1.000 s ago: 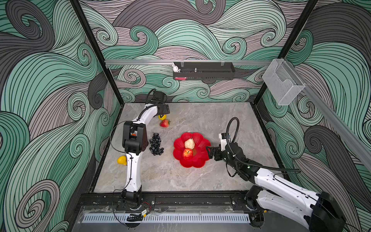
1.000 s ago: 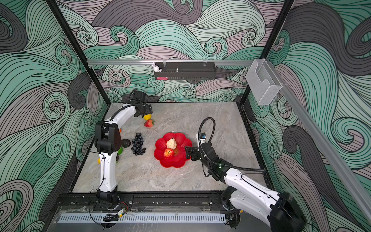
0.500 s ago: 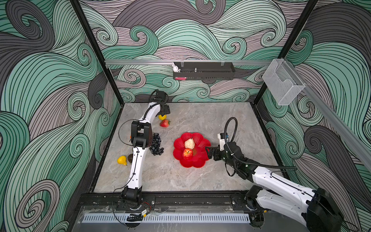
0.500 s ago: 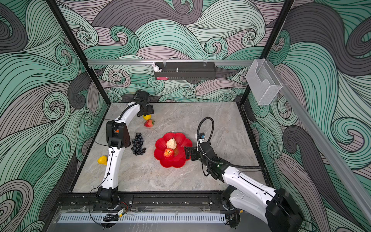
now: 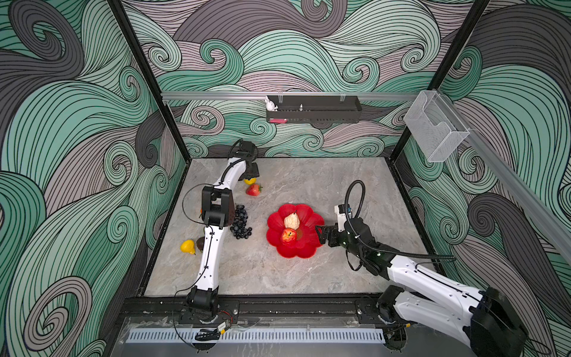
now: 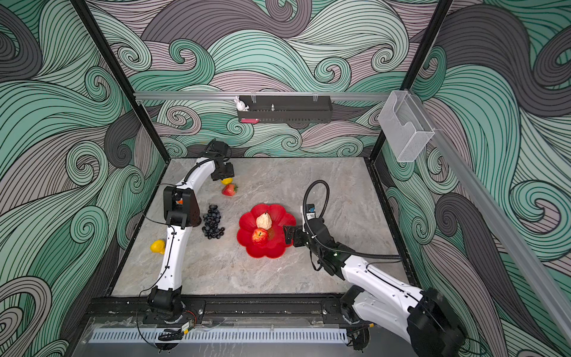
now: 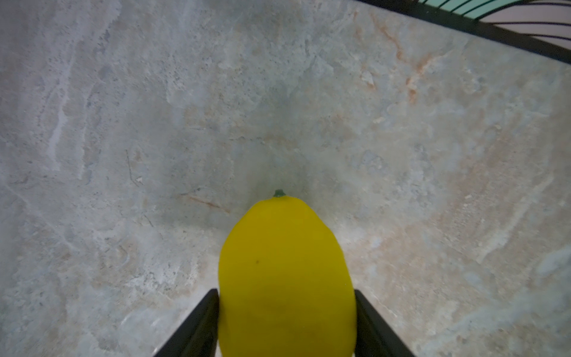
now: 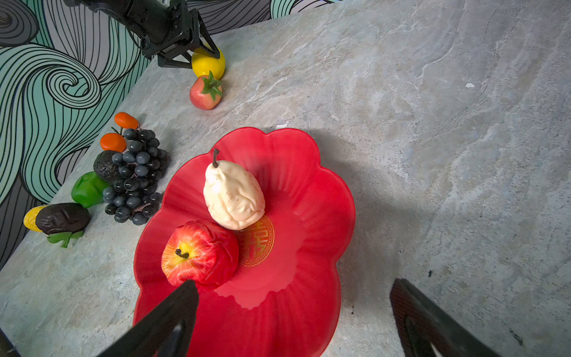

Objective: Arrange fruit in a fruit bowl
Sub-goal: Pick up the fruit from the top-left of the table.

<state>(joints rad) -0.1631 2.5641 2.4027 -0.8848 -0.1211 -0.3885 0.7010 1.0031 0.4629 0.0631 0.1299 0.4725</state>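
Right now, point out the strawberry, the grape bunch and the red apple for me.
strawberry [image 8: 202,99]: right wrist view, on its red body.
grape bunch [image 5: 241,222]: in a top view, middle of the cluster.
red apple [image 8: 211,255]: right wrist view, red skin beside the stem.

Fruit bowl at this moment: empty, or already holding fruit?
Holding fruit: the red apple and the beige lumpy piece lie inside the fruit bowl; the grape bunch and strawberry sit outside on the table.

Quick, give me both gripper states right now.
Left gripper: closed on the lemon.
Right gripper: open, holding nothing, at the fruit bowl rim.
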